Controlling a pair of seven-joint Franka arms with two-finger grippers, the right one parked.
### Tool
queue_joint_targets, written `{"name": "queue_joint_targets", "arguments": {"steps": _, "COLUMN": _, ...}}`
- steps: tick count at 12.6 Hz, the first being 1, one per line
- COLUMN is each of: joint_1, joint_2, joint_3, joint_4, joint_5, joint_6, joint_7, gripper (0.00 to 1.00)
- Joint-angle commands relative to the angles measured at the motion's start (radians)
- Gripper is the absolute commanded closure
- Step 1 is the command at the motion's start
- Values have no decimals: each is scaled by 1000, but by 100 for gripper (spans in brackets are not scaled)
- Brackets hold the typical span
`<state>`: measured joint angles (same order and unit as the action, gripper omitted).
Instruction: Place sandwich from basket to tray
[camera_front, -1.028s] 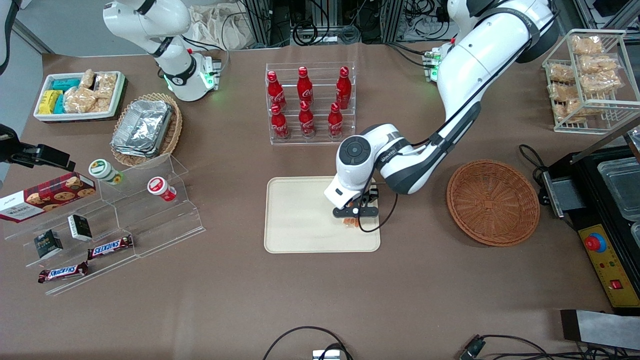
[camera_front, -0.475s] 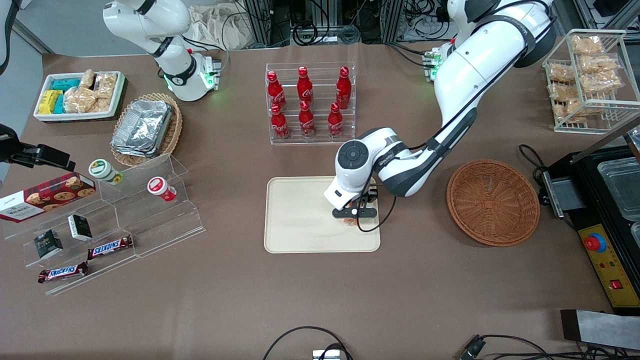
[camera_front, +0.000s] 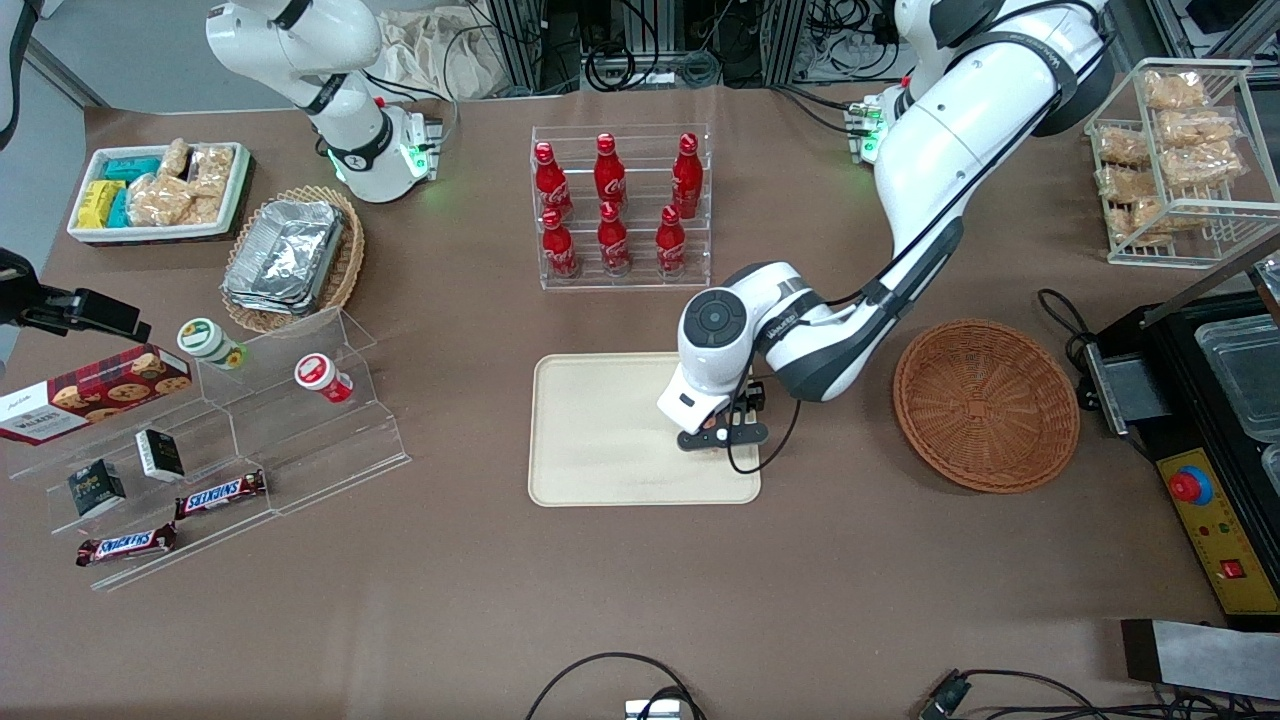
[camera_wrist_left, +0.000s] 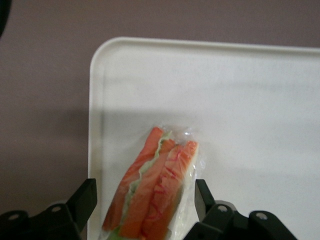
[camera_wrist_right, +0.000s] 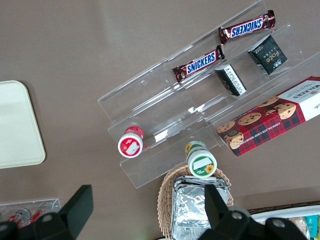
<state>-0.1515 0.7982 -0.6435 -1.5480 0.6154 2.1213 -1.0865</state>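
one sandwich (camera_wrist_left: 152, 192) lying on tray (camera_wrist_left: 250, 90); gripper (camera_wrist_left: 145, 210) fingers spread, straddling it.

Bright, even light (wrist view soft).

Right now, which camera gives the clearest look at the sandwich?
The left wrist view: the sandwich lies on the tray between the open gripper fingers, filling visible. In the front view the gripper hides it. The right wrist view shows none of it.
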Motion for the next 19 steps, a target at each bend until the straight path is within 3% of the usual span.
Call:
{"name": "queue_joint_targets", "arguments": {"steps": 1, "joint_1": -5, "joint_2": -1, "joint_3": -1, "joint_4": 104, "joint_5": -8, "joint_6": -105, "joint_7": -18, "gripper": 9}}
{"name": "queue_joint_targets", "arguments": {"steps": 3, "joint_1": -5, "joint_2": -2, "joint_3": 1, "joint_4": 187, "joint_5": -46, "joint_6": -182, "joint_7": -16, "gripper": 6}}
{"name": "queue_joint_targets", "arguments": {"steps": 6, "joint_1": -5, "joint_2": -26, "joint_3": 2, "joint_4": 275, "joint_5": -36, "joint_6": -270, "joint_7": -48, "gripper": 1}}
{"name": "queue_joint_targets", "arguments": {"steps": 11, "joint_1": 114, "joint_2": -120, "joint_3": -7, "joint_4": 276, "joint_5": -62, "joint_6": -326, "joint_7": -32, "gripper": 0}}
{"name": "queue_joint_targets", "arguments": {"steps": 13, "joint_1": 138, "joint_2": -161, "joint_3": 1, "joint_4": 276, "joint_5": -109, "joint_6": -351, "joint_7": 28, "gripper": 0}}
{"name": "queue_joint_targets", "arguments": {"steps": 19, "joint_1": 226, "joint_2": -206, "joint_3": -2, "joint_4": 276, "joint_5": -132, "joint_6": -464, "joint_7": 189, "gripper": 0}}
